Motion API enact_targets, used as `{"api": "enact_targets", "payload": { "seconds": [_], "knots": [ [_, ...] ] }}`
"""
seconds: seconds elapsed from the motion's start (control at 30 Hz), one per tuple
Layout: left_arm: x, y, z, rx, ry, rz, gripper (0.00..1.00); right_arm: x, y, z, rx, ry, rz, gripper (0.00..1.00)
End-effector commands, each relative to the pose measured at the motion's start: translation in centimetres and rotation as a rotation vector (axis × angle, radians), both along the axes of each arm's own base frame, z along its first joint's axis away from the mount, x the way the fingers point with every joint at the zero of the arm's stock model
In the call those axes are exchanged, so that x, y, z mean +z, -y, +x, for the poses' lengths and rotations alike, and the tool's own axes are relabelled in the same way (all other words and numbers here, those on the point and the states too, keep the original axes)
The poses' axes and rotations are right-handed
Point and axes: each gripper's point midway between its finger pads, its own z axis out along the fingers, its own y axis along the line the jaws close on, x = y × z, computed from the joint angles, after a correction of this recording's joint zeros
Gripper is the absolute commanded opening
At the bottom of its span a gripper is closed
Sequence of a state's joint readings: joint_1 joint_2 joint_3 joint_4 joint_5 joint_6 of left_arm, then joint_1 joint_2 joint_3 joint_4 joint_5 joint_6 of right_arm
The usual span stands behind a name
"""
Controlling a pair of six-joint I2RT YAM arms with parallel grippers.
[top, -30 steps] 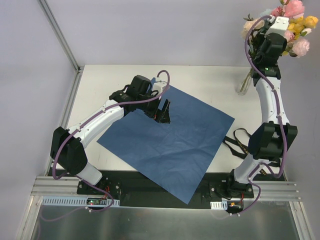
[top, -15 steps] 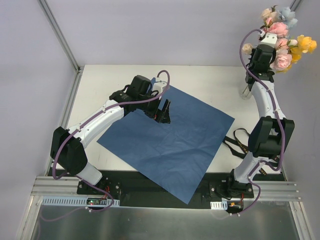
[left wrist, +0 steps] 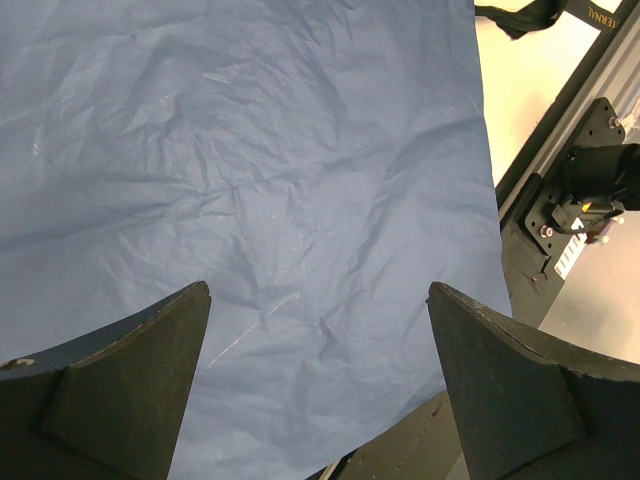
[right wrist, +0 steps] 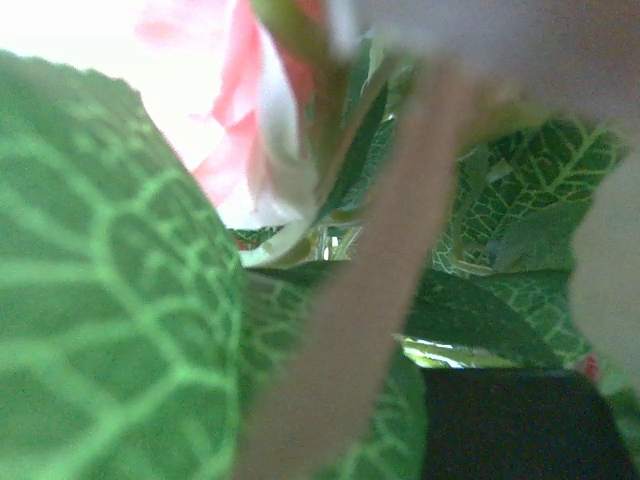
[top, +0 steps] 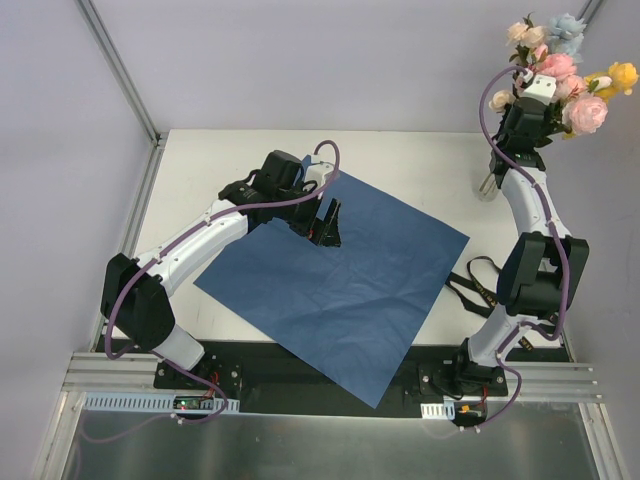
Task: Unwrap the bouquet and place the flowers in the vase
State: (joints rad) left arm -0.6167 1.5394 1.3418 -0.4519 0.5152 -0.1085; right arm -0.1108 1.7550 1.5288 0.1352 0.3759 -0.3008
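Note:
My right gripper (top: 532, 108) is high at the far right, shut on the flowers (top: 566, 72), a bunch of pink, cream, pale-blue and yellow blooms held above the table. Its fingers are hidden behind leaves. In the right wrist view, blurred green leaves (right wrist: 100, 300) and a pink bloom (right wrist: 240, 150) fill the frame. The small clear vase (top: 487, 183) stands on the table below that arm. The bouquet's blue paper (top: 350, 280) lies spread flat with no flowers on it. My left gripper (top: 328, 225) hovers open over the paper (left wrist: 300, 150), nothing between its fingers (left wrist: 150, 380).
The black ribbon (top: 470, 285) lies loose on the white table (top: 230, 160) by the paper's right corner, next to the right arm. The paper's near corner overhangs the black base rail (top: 300, 365). Frame posts stand along the table's left side.
The right arm has lowered the flowers toward the vase. The left arm and the paper have not moved.

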Motion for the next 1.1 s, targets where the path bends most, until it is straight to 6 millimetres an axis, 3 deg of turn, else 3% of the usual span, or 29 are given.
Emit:
{"api": "enact_targets", "payload": {
  "seconds": [0.0,0.23,0.27,0.37,0.7,0.87,1.07],
  "knots": [
    [0.5,0.4,-0.6,-0.022,0.017,-0.019,0.9,-0.3,-0.4,-1.0,0.022,-0.044,0.027,0.01],
    [0.6,0.5,-0.7,-0.024,0.019,-0.021,0.9,1.8,-1.2,-2.2,0.024,-0.051,-0.025,0.23],
    [0.7,0.5,-0.7,-0.025,0.02,-0.023,0.9,2.2,-1.4,-2.4,0.015,-0.047,-0.033,0.32],
    [0.9,0.5,-0.8,-0.027,0.025,-0.025,0.9,2.9,-1.7,-3.2,0.007,-0.057,-0.04,0.42],
    [1.7,0.8,-1.6,-0.043,0.051,-0.033,0.9,4.2,-2.0,-6.4,-0.059,-0.109,-0.021,0.54],
    [2.2,1.0,-2.1,-0.055,0.067,-0.039,0.9,3.7,-2.6,-9.0,-0.074,-0.148,0.02,0.66],
    [2.6,1.5,-2.8,-0.075,0.074,-0.047,0.9,4.5,-3.0,-10.1,-0.042,-0.196,0.022,0.75]
  ]
}}
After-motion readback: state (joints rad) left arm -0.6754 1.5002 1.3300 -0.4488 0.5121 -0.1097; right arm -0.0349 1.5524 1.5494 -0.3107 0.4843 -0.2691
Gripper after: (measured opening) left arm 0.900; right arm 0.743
